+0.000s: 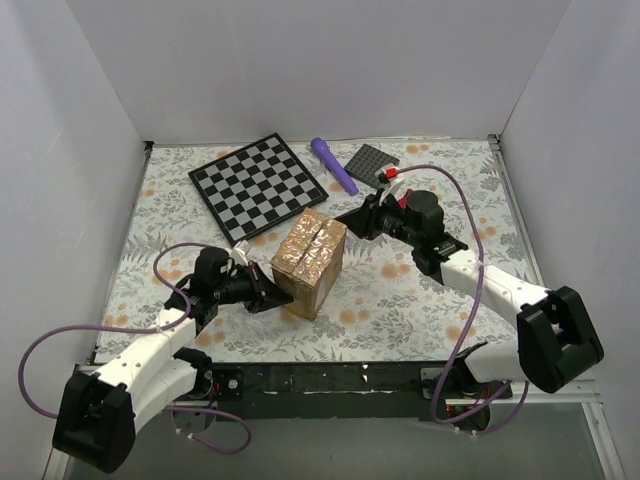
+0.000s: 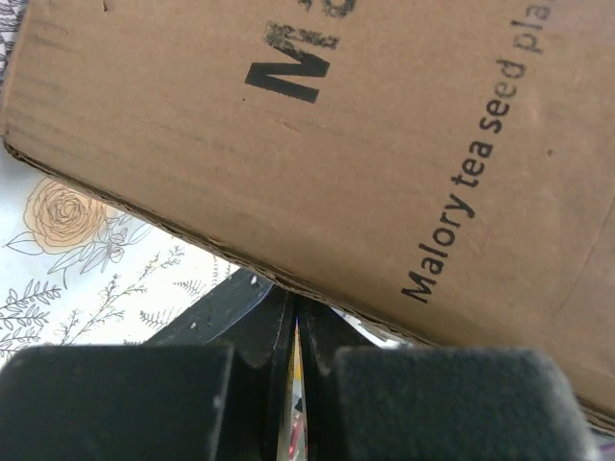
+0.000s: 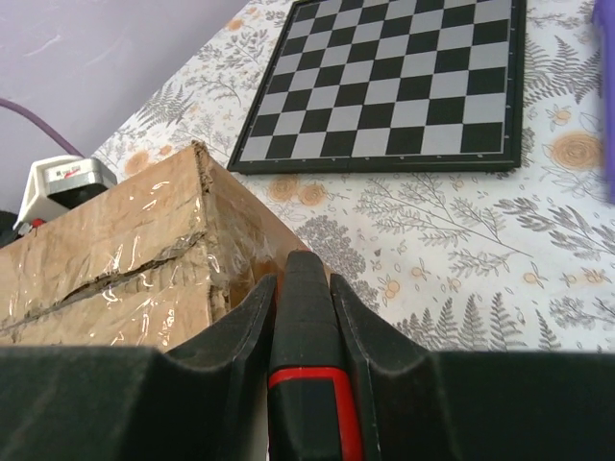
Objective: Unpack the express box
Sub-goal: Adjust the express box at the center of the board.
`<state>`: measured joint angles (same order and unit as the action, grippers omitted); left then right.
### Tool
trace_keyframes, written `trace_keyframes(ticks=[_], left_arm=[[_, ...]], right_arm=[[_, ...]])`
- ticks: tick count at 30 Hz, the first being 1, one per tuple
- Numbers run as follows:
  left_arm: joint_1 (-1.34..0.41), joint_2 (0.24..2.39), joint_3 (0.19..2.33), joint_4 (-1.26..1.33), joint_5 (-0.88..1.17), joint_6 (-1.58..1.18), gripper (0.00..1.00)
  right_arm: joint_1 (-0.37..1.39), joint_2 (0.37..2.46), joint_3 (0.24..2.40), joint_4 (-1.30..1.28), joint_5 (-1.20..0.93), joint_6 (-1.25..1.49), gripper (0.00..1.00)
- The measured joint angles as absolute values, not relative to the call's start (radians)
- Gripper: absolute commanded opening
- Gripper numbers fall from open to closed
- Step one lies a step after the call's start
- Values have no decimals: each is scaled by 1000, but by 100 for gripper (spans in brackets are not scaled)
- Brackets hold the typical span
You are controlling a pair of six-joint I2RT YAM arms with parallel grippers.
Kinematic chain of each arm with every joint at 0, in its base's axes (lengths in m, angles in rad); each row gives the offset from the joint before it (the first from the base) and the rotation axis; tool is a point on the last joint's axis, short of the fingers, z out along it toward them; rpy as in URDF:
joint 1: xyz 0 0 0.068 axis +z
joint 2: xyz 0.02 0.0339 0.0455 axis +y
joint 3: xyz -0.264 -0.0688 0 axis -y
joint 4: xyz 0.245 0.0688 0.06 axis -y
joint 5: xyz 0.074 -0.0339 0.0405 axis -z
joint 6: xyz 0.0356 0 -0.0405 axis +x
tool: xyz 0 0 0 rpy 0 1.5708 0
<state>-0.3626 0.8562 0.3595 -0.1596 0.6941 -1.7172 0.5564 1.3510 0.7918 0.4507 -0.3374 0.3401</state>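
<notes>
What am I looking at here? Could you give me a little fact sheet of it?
box: brown express box, upright, top taped shut
left fingers: closed, empty, at the box's printed side
right fingers: closed on a black-and-red tool, its tip by the box's upper corner
behind the box: chessboard, purple stick, dark grey plate

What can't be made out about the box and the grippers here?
1. Contents of the express box: closed flaps hide them, every view.
2. Box print, left wrist view: cut off by top and right edges.
3. Black-and-red tool in the right gripper: whether its tip touches the tape; right wrist view oblique, top view too small.
4. Left gripper: contact with the box, hidden under its edge.
</notes>
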Motion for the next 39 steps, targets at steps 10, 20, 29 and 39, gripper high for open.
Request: trace_keyframes(ticks=[10,20,29,39], left_arm=[[-371,1045,513,-215,603,-1638,1],[-351,1226,760,-368,330,-1490,14],[-284,1236,805,-400,99,-1438,34],[-281,1093,818,-455,-110,-1449,45]], right_arm=[[542,1174,680,398,-226,299,1],[554,1002,608,287,-112,292,1],[699,882,565,196,-112,305,1],[746,869,584,27,173,361,1]])
